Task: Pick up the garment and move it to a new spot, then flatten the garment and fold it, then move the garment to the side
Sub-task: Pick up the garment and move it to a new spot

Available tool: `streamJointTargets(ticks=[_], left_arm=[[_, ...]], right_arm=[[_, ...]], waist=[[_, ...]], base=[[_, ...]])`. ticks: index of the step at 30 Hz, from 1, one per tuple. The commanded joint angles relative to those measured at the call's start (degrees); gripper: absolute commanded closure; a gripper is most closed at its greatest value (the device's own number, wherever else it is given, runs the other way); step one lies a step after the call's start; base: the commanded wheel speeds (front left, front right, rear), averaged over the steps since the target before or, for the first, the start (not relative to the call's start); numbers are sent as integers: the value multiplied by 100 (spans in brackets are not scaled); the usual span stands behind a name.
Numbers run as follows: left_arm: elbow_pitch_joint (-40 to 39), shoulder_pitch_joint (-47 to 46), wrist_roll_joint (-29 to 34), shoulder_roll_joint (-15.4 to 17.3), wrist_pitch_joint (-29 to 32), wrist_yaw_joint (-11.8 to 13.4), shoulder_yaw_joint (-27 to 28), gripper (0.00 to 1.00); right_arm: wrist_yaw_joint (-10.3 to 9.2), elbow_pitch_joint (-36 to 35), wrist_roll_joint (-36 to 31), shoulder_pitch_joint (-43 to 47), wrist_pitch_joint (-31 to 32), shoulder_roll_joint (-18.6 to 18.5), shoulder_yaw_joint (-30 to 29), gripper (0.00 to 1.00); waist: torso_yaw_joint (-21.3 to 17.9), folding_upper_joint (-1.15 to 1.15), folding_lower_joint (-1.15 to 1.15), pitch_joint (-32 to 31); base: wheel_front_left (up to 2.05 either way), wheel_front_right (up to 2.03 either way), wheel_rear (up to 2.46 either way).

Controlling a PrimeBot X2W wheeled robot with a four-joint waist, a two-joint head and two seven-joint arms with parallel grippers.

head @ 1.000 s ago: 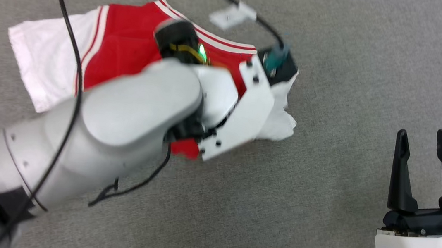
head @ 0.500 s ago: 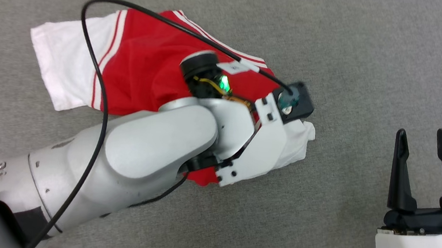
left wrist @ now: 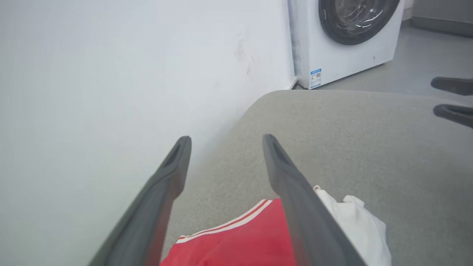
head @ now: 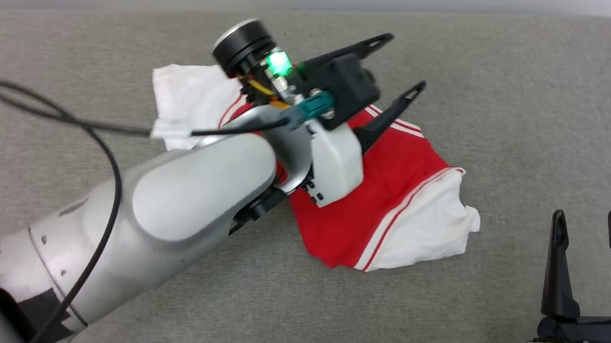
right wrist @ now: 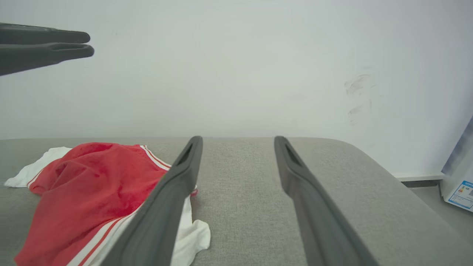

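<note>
The garment (head: 392, 216) lies in a loose red-and-white heap on the grey bench (head: 520, 104). It sits toward the far edge and well short of the far right corner, with one white sleeve spilling toward the near right and the other tucked behind my left arm (head: 192, 204). A second ago my left pincer (head: 402, 61) was buried low in the cloth. Now it has lifted clear above the heap, fingers spread apart with nothing between them, so I read the carry as done and the drop made. My right pincer (head: 586, 218) waits by the near right edge, fingers apart and empty. Flattening should come next, since the shirt is bunched over itself.
</note>
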Motion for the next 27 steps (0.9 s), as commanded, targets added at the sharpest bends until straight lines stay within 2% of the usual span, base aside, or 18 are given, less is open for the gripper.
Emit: streamJointTargets(ticks=[1, 6, 11, 14, 17, 19, 27], left_arm=[[48, 197, 53, 44, -279, 208, 100, 0], [123, 876, 106, 193, -1042, 1050, 504, 0], [-127, 1711, 227, 376, -1215, 1807, 1147, 0], [-485, 2337, 498, 476, -1217, 2158, 1654, 0], [-845, 2998, 785, 522, -1211, 2375, 2185, 0], [-1062, 3454, 940, 516, -1212, 2415, 2465, 0], [-1547, 4951, 1591, 210, -1213, 2305, 3599, 0]], right_arm=[[-4, 7, -47, 60, -14, 5, -32, 0], [-4, 32, -76, 147, -14, 5, -119, 0], [-4, 63, -101, 232, -14, 5, -155, 0], [-4, 80, -116, 313, -14, 5, -177, 0], [-4, 88, -133, 353, -14, 5, -207, 0], [-4, 105, -152, 417, -13, 5, -231, 0], [-4, 188, -79, 573, -14, 5, -246, 0]], waist=[[206, 0, 0, -151], [403, 0, 0, -258], [531, 0, 0, -381], [595, 0, 0, -458], [659, 0, 0, -539], [702, 0, 0, -596], [851, 0, 0, -849]], base=[[0, 0, 0], [0, 0, 0], [0, 0, 0], [0, 0, 0], [0, 0, 0], [0, 0, 0], [0, 0, 0]])
